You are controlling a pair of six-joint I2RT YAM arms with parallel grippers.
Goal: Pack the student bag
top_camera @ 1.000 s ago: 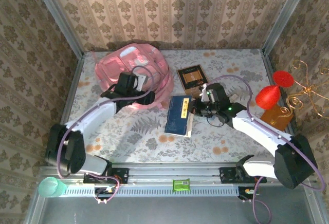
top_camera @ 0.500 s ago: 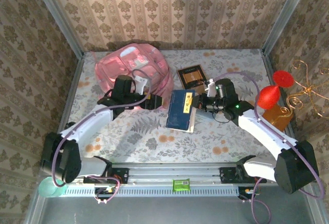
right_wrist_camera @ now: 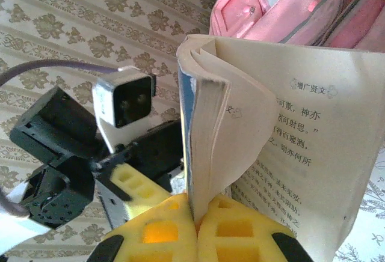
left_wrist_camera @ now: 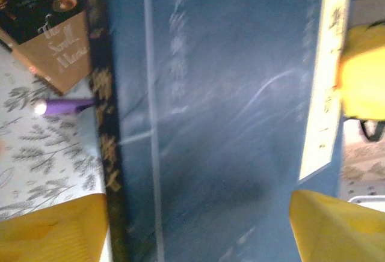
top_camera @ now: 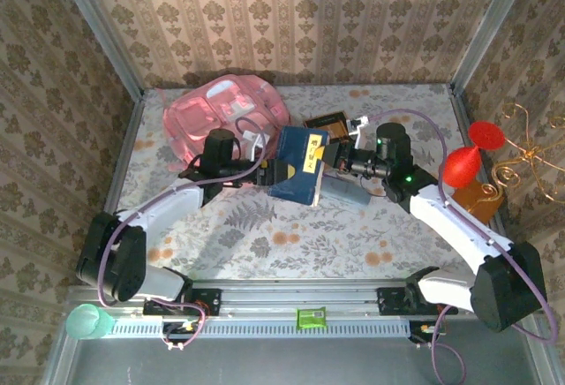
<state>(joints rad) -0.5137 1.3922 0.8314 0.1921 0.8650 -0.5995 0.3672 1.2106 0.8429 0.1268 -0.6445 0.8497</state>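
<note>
You have the student bag lying flat at the far left of the table, close to the back wall. It is a soft pink backpack, front face up, with white patches on its pockets. From the right wrist camera you see pink pocket panels with grey zip lines; whether the main compartment is open, you can't tell.

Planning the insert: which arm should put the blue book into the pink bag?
Left. The right gripper is shut on the blue book, raised beside the student bag; left gripper is open.
</note>
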